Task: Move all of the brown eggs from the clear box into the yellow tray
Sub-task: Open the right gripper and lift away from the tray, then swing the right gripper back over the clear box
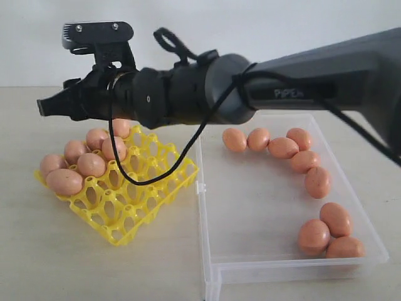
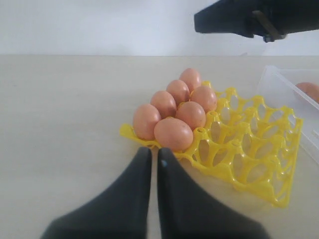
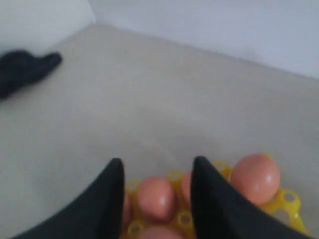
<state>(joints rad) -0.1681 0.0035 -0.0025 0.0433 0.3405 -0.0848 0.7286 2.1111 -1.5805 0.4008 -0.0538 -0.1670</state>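
Well away from the tray, the left gripper (image 2: 153, 152) rests with its black claw pressed closed and holding nothing. Seven small oval matte brown eggs (image 1: 91, 164) fill one corner of the square, open-lattice plastic yellow tray (image 1: 128, 216). Above them hangs the right gripper (image 3: 157, 167), reached across from the right, its claw partly spread and empty. This looks like the middle of a move. About nine eggs lie in the shallow rectangular plastic clear box (image 1: 250, 266), on the right. The next move probably calls for swinging right and closing the claw on the way to the box.
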